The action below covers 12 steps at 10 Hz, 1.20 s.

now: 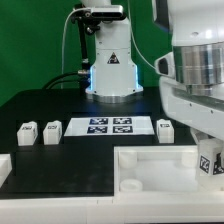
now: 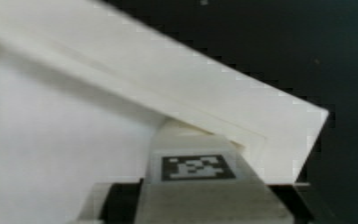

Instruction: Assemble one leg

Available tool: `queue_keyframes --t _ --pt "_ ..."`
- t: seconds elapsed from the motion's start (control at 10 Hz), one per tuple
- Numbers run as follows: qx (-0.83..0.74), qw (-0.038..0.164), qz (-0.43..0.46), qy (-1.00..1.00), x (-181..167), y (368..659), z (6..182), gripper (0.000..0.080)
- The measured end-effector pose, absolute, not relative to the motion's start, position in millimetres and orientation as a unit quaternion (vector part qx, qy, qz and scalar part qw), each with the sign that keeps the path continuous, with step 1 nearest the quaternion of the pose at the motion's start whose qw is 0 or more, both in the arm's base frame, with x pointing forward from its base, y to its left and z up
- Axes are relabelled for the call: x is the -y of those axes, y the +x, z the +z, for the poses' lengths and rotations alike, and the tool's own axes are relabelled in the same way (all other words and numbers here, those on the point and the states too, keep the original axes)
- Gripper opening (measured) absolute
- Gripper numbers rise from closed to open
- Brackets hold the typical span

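Note:
My gripper (image 1: pixel 211 160) is at the exterior view's right, over the right end of the large white tray-like panel (image 1: pixel 150 160). It is shut on a leg (image 1: pixel 213 163), a small white post with a black-and-white tag. In the wrist view the leg (image 2: pixel 197 165) sits between the jaws of the gripper (image 2: pixel 197 208), its far end against the inside of the panel's corner rim (image 2: pixel 247 110). Three more legs lie on the table: two at the left (image 1: pixel 26 133) (image 1: pixel 51 130) and one at the right (image 1: pixel 165 128).
The marker board (image 1: pixel 110 126) lies flat behind the panel, between the loose legs. The robot's base (image 1: pixel 110 75) stands at the back centre. Another white part (image 1: pixel 3 170) shows at the left edge. The table is black.

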<state>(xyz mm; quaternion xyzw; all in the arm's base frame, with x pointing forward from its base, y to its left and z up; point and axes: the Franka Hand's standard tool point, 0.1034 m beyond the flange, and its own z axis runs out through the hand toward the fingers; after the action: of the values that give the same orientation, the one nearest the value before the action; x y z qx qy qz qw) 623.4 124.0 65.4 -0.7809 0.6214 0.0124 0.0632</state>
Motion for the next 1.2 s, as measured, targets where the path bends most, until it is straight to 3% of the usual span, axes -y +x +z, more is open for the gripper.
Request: queue_keyframes --t 0.3,0.6,0.7,0.8,0.9,1.0,1.2 --pt "-0.755 0.094 0.015 -0.648 -120.9 624.5 64.7 0.0292" --pt "-0.796 0.097 0.027 -0.596 -120.5 624.6 64.5 0.0292" --pt "-0.789 0.097 0.026 -0.606 -120.7 624.3 64.0 0.0374" --pt "-0.77 0.098 0.023 -0.63 -120.3 624.2 63.5 0.054" --pt "-0.728 0.09 0.028 -0.679 -117.0 621.6 62.4 0.054" --pt "-0.688 0.085 0.036 -0.719 -115.6 622.3 65.1 0.0633" --pt "-0.58 0.084 0.028 -0.81 -116.3 624.2 67.7 0.0647"
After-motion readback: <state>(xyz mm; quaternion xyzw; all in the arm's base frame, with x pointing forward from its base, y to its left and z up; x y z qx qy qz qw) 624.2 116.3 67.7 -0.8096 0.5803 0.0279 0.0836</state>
